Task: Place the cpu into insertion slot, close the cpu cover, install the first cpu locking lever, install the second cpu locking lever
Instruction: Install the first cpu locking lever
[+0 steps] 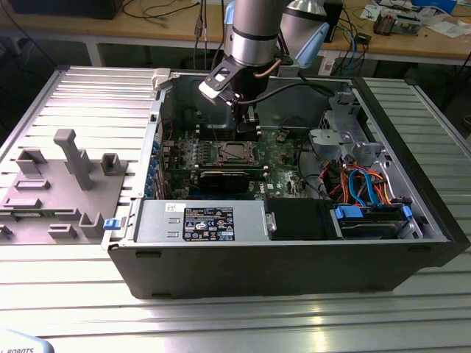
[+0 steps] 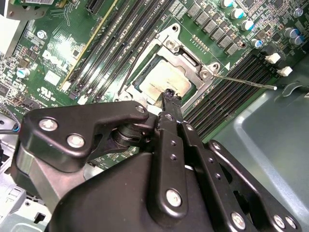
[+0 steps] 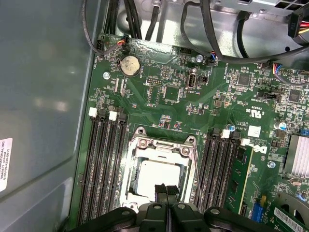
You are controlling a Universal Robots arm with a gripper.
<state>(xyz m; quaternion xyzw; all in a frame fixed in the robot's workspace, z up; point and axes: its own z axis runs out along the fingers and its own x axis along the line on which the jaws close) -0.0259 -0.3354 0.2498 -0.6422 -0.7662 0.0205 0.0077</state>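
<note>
A: Silvery-tan metal, flat and square. The cpu [image 3: 157, 175] lies in the insertion slot [image 1: 234, 152] on the green motherboard [image 3: 174, 104], with the cpu cover [image 3: 129, 174] apparently lowered around its edges.

B: How would it handle?

A: Light and stiff, I'd judge, but delicate. The underside contacts and the socket pins wouldn't forgive a tilt or a scrape, so take it by the edges only and keep it level. The cover looks like thin sheet metal, so press on the frame, not through the window.

B: And the gripper [image 3: 166, 189]?

A: The fingers are pinched together with nothing between them. In both wrist views the tips hang over one edge of the chip. Whether they touch it I can't tell.

B: The levers?

A: One thin wire lever [image 2: 244, 81] sticks out sideways from the socket over the black memory slots [image 2: 227, 99] — not latched, by the look of it. It's slim and probably slippery.
</note>
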